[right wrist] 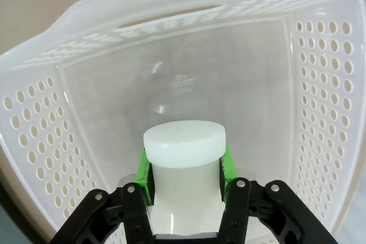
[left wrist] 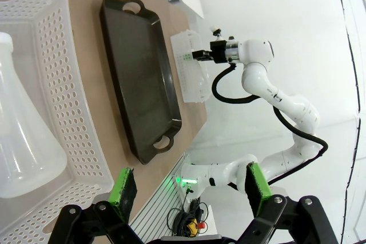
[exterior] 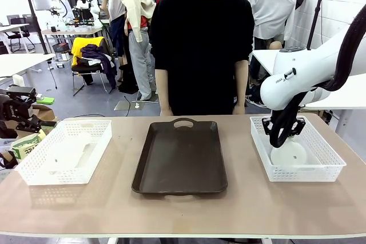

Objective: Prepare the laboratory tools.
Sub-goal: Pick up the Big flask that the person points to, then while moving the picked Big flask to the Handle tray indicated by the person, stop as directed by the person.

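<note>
Your right gripper (right wrist: pixel 184 171) pinches the flask (right wrist: pixel 183 141) by its neck in the white mesh basket (exterior: pixel 331 161); the dark brown tray (exterior: pixel 180 158) lies to its left.

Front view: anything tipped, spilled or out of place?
In the left basket the flask lies on its side instead of standing upright. I see nothing spilled or broken. The right gripper is shut on the neck of the other flask, which looks like a normal grasp.
</note>
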Action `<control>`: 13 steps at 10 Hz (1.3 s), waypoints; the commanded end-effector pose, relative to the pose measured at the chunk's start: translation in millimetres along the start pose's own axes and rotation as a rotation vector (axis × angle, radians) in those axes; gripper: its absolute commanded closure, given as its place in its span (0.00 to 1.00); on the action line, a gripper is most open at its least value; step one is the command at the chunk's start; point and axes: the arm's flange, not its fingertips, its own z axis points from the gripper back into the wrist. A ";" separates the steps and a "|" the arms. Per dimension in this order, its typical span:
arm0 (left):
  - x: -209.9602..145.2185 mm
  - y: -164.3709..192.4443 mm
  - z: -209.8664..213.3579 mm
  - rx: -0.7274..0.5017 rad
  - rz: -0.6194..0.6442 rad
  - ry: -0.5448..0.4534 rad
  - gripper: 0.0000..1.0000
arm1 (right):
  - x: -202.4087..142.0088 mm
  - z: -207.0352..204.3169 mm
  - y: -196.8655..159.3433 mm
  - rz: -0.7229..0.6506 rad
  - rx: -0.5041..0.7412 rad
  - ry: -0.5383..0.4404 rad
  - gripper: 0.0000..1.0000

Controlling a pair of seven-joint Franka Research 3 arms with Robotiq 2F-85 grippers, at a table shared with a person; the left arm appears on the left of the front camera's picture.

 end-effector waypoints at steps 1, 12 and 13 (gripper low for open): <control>-0.4 -1.2 1.6 0.000 -0.002 -0.004 0.00 | -1.6 -0.1 2.7 -0.021 -0.049 0.019 1.00; -0.4 -1.2 1.6 0.000 -0.002 -0.004 0.00 | -3.0 -2.2 0.0 -0.008 -0.014 0.024 1.00; -0.4 -1.2 1.6 0.000 -0.002 -0.004 0.00 | -3.0 -2.2 0.0 -0.008 -0.014 0.024 1.00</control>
